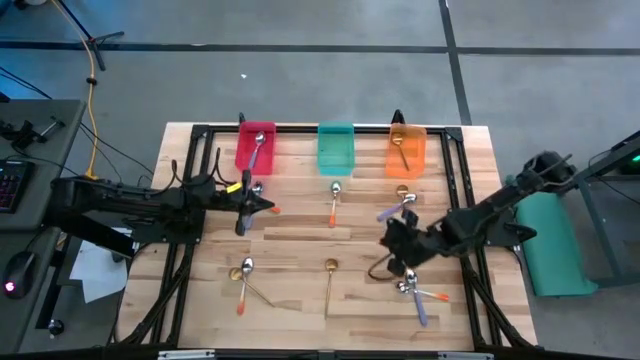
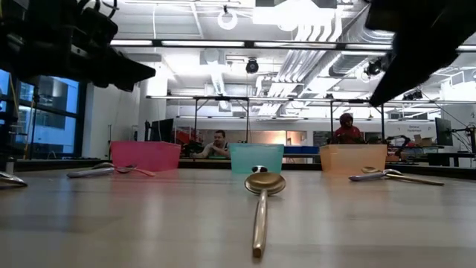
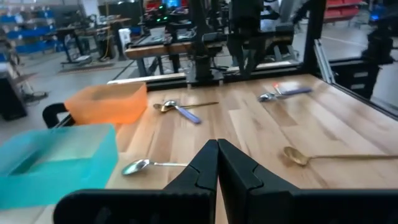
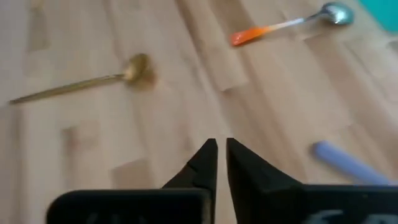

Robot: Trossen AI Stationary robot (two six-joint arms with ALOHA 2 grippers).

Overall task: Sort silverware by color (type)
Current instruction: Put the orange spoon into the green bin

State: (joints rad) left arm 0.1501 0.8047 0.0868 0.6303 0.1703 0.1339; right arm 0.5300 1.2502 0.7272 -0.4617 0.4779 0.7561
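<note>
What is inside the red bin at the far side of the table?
In the red bin lies one spoon, bowl toward the far wall. Its handle colour is hard to tell through the red plastic; nothing else shows inside.

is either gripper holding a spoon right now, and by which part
No. The left gripper is shut on nothing; the right gripper has only bare wood between its nearly closed fingers.

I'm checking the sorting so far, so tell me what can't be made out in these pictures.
- Red bin: something lies inside; high view is too small to tell its handle colour, and the low view shows only the wall.
- Spoons by the right gripper: that arm overlaps the pile, so no count.
- Purple handle: its bowl end runs past the right wrist view's edge.
- Left gripper: it hides the spoon beside it.
</note>
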